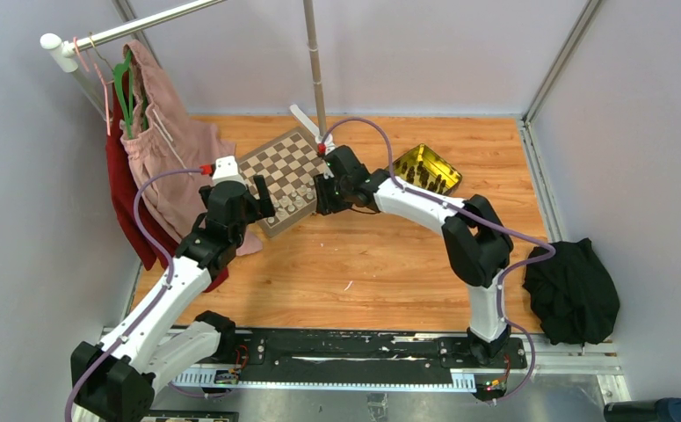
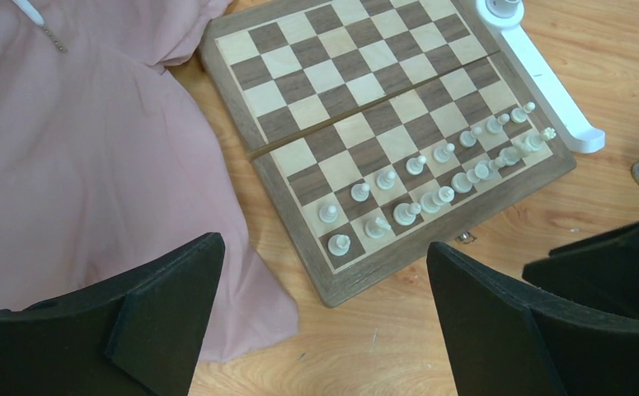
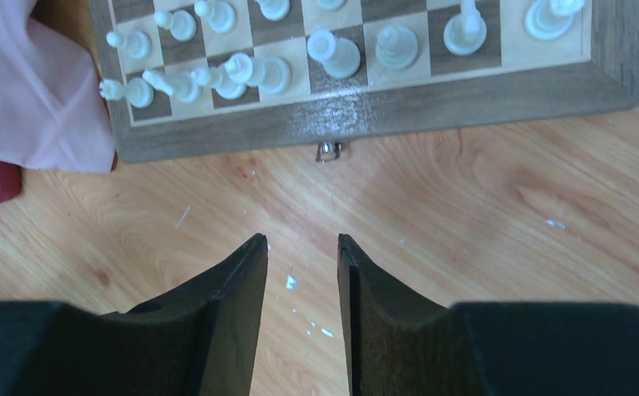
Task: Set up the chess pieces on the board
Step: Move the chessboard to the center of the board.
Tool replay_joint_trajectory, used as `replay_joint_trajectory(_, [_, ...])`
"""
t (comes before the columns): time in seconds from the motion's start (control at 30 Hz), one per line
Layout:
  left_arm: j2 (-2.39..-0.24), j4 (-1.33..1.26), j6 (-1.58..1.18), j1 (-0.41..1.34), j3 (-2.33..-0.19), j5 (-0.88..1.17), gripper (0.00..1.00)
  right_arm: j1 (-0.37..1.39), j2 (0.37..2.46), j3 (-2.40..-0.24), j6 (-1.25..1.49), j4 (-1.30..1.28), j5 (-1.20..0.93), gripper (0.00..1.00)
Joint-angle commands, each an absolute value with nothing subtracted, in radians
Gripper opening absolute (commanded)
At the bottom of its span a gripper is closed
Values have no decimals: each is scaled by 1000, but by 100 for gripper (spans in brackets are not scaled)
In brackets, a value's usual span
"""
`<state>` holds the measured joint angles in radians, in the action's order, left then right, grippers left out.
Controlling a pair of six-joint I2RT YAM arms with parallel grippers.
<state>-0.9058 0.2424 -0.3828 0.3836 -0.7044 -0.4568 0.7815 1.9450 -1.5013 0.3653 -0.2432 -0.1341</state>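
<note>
The board [image 1: 277,156] lies tilted at the back left of the wooden table. Pale chess pieces [image 2: 431,177] fill its two near rows; the rest of its squares [image 2: 340,74] are bare. Dark chess pieces [image 1: 431,178] sit in a yellow-gold tin [image 1: 418,151] to the right of the board. My left gripper [image 1: 262,198] hovers over the board's near left corner, and in the wrist view the left gripper [image 2: 324,243] is open wide and holds nothing. My right gripper [image 1: 319,195] is just off the board's near edge [image 3: 382,103]. Its wrist view shows the right gripper [image 3: 302,239] open over bare wood, below the pale pieces [image 3: 332,49].
A pink garment [image 1: 174,158] hangs from a rack and drapes against the board's left side [image 2: 93,148], with red cloth [image 1: 121,185] behind it. A white stand foot [image 2: 547,82] and its pole [image 1: 315,61] border the board's far corner. A black cloth [image 1: 574,290] lies at the right.
</note>
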Motion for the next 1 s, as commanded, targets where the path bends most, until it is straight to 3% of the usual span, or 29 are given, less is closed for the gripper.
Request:
replay_joint_trajectory(0.0, [-884, 245, -388, 392, -692, -464, 100, 795, 2008, -1577, 408, -267, -119, 42])
replay_joint_trajectory(0.97, [-868, 183, -382, 392, -678, -520, 100, 789, 2166, -1704, 489, -340, -59, 39])
